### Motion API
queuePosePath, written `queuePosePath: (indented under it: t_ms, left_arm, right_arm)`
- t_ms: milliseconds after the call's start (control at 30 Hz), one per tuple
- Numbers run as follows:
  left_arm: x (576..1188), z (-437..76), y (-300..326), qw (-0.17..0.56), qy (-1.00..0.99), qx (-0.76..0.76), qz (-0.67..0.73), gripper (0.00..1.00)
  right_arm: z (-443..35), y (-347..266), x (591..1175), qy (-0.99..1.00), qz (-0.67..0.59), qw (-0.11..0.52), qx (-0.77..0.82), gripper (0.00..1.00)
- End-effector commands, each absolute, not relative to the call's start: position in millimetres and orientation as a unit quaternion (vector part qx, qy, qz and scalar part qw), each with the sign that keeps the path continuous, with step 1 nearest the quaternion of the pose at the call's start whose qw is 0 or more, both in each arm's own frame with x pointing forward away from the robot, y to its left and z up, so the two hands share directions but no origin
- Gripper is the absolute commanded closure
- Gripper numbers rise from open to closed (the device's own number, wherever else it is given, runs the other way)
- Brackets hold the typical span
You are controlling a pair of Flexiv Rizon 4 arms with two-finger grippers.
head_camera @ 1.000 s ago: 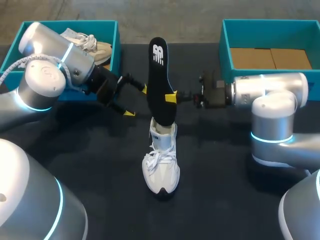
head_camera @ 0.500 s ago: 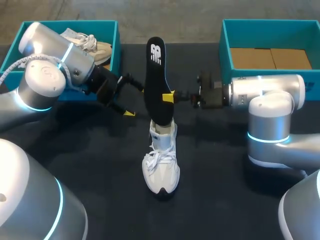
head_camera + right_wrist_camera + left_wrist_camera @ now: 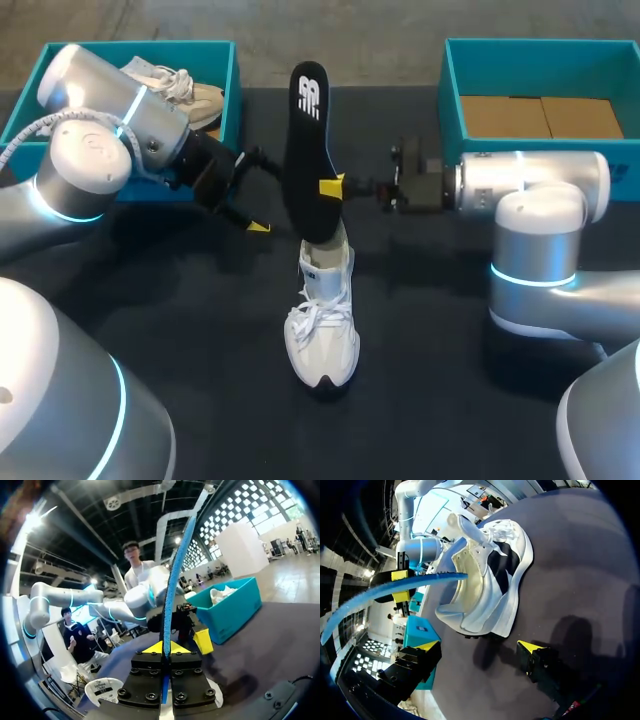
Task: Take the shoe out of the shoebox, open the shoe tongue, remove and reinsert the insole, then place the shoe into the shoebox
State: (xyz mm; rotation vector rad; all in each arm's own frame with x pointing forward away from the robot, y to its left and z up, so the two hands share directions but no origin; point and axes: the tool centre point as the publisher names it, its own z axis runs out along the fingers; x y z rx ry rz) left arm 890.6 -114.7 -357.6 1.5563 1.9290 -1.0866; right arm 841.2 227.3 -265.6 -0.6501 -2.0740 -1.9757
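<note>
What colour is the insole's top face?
The insole is black with a white logo; the head view shows it best.

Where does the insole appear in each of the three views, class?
Head view: insole stands upright at centre, lower end in the white shoe.
Left wrist view: a blue curved strip reaching into the shoe.
Right wrist view: thin blue edge rising from the right gripper.
Shared landmark: the right gripper shut on the insole.

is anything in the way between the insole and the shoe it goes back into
Nothing visible. The right tool holds the insole, its lower end already at the shoe opening; the open left tool sits off to one side.
</note>
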Motion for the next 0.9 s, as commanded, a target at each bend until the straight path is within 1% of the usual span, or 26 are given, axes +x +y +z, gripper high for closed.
queuePosePath:
  t_ms: [33,900]
  left_arm:
    - [891,-358,-115,0.216,0.696,0.562,-0.392,0.0]
    - [891,-358,-115,0.216,0.696,0.562,-0.392,0.0]
  right_arm:
    - [-265,237,839,-0.702,-0.671,0.099,-0.216,1.0]
    - [-288,241,838,-0.694,-0.669,0.111,-0.24,1.0]
